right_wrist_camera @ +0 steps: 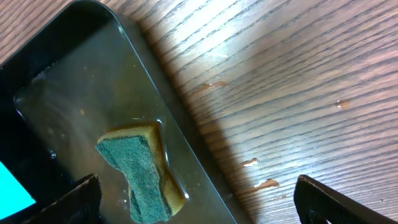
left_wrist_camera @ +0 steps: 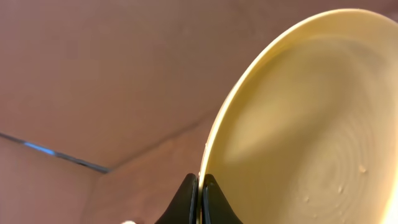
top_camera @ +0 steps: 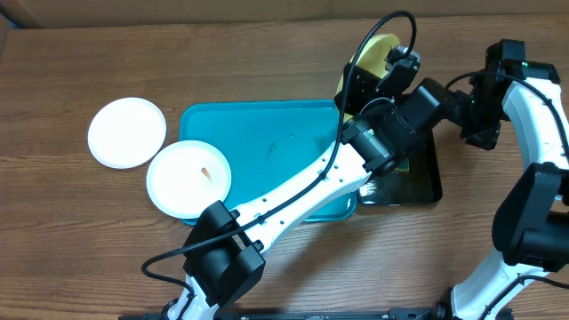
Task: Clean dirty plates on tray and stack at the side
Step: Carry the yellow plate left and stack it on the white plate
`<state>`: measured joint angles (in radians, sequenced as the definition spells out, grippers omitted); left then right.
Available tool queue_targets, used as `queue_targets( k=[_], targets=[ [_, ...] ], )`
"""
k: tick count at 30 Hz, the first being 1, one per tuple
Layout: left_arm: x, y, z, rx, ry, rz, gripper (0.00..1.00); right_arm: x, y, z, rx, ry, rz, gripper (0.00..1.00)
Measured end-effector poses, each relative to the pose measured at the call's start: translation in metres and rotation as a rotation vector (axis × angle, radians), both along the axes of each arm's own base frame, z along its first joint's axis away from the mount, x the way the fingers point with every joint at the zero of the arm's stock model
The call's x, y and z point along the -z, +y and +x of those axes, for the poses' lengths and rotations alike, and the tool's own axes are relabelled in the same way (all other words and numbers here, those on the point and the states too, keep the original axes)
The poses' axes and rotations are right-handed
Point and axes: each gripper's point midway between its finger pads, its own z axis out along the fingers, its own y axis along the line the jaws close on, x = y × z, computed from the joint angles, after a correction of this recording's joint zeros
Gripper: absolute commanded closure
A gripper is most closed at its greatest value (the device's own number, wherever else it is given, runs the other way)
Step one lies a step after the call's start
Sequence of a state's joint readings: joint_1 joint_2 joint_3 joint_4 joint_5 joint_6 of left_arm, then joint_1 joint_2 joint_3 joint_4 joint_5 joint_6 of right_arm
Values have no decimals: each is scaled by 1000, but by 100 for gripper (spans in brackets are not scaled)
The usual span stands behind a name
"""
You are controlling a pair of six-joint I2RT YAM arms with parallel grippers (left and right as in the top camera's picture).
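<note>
White plate lies beside turquoise tray, smeared white plate overlaps its corner, yellow-green plate hangs seemingly on edge.

Brown wood-grain table w/ bright glare patch & few wet drops on it.

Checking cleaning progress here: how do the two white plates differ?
The left plate lies wholly on the table, beside the tray; the right plate overlaps the tray's near-left corner. The left plate looks spotless; the right plate bears a small orange smear. Both are round, white, flat-lying and of like size.
</note>
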<state>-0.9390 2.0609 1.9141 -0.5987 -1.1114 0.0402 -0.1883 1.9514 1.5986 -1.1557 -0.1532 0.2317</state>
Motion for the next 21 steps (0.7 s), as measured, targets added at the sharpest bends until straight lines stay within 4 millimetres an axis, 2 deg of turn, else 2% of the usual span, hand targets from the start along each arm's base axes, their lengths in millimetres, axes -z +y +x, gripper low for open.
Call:
queue_targets(
  k=[4, 7, 12, 16, 19, 21],
  targets=[
    [35, 0, -11, 48, 167, -54, 96, 0, 0, 0, 0, -1, 0, 0],
    [62, -5, -15, 84, 311, -178, 96, 0, 0, 0, 0, 0, 0, 0],
    [95, -1, -5, 138, 564, -449, 96, 0, 0, 0, 0, 0, 0, 0],
    [111, 36, 10, 97, 750, -661, 96, 0, 0, 0, -1, 0, 0, 0],
    [119, 84, 21, -13, 835, -792, 96, 0, 0, 0, -1, 0, 0, 0],
    [123, 124, 27, -108, 872, -870, 95, 0, 0, 0, -1, 0, 0, 0]
  ],
)
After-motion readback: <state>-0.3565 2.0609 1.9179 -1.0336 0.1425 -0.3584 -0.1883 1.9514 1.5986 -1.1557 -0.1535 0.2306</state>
